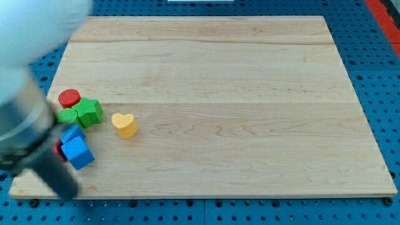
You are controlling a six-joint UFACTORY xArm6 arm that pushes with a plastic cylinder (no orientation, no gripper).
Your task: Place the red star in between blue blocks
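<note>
1. Your tip can't be made out: the dark rod [53, 172] runs blurred down the view's left edge and its lower end is lost near the board's bottom-left corner. It grips nothing; it only pushes.
2. The red star-shaped block [59, 150] shows only as a red sliver, touching the left side of the two blue blocks and half hidden by the rod. Shape unconfirmed.
3. The blue cube [78, 153] sits low; a second blue block [72, 133] touches it just above. No gap between them.
4. Judged light, rigid, free-sliding on the smooth wooden board [237, 106]; points may make it spin. Push on a flat flank, low and centred.
5. The arm leans in from the upper left, blurred.
6. Nearby: red cylinder [69, 97], green star-like block [89, 112], yellow heart [124, 124].
</note>
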